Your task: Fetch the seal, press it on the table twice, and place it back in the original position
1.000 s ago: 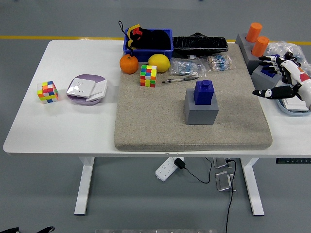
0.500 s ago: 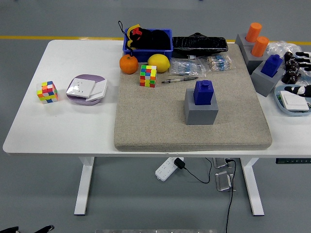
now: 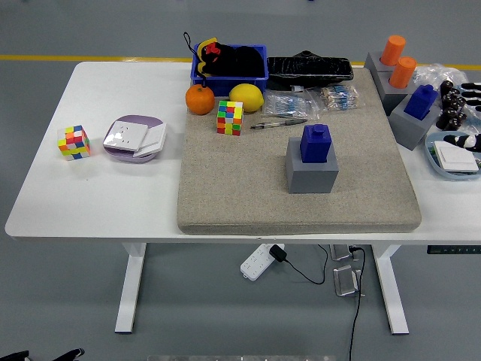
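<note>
Grey floor with a yellow line running across the back, and a white tabletop (image 3: pixel 113 195) in front carrying a big beige felt mat (image 3: pixel 248 188).

So the seal (image 3: pixel 316 142), the blue one with a knob on top, is sitting upright on its grey block (image 3: pixel 310 174) in the middle-right part of the mat, with nothing touching it. Behind it on the mat are a pair of tweezers (image 3: pixel 276 123), a rubik's cube (image 3: pixel 230 117), an orange (image 3: pixel 199 99) and a lemon (image 3: pixel 246 97). Further back are a blue bin (image 3: pixel 229 74) full of black stuff and a black tray (image 3: pixel 309 68), plus some bags of small parts (image 3: pixel 340 96).

Off the mat to the left there's a second rubik's cube (image 3: pixel 73 142) and a purple-rimmed dish (image 3: pixel 134 138) with a white thing in it.

Over at the right edge there's another blue seal on a grey block (image 3: pixel 416 114), two orange seals (image 3: pixel 396 60) on grey blocks behind it, and a round dish (image 3: pixel 449 156).

The right hand (image 3: pixel 460 105) is barely in frame at the right edge, well apart from the seal on the mat. Only a few dark fingers (image 3: pixel 449 96) poke in, holding nothing as far as I can see, and I can't tell whether they're spread or curled. Left hand is just showing its fingertips at the bottom left corner.
</note>
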Tool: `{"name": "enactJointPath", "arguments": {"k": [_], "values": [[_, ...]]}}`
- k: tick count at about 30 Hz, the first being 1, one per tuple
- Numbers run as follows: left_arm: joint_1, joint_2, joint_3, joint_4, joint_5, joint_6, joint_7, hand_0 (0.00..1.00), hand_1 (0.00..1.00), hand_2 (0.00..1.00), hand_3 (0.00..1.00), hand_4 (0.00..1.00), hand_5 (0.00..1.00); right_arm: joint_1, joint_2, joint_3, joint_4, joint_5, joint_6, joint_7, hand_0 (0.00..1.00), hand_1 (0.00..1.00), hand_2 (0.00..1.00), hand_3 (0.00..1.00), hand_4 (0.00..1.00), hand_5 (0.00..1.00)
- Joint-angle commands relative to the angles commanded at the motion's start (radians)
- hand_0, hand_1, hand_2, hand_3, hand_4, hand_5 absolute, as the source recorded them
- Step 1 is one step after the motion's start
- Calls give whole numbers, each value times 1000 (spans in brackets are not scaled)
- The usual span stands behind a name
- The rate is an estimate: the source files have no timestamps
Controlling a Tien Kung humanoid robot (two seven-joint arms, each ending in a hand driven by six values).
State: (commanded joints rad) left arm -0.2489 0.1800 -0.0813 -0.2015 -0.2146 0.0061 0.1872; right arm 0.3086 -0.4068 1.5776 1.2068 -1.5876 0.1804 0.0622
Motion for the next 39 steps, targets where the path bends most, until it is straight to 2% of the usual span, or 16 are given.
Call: {"name": "enactJointPath", "arguments": {"k": [19,39], "values": [[3,1,-6,1,9,0,2,812,783,762,798,676,424,109,88,-215,-43,38,1,-1,847,804,800,844,998,49],[4,2,-11,1,16,0,4,812,784,761,797,675,421,168,131,-368,-59,66,-1,0,847,803,798,843,998,51]]}}
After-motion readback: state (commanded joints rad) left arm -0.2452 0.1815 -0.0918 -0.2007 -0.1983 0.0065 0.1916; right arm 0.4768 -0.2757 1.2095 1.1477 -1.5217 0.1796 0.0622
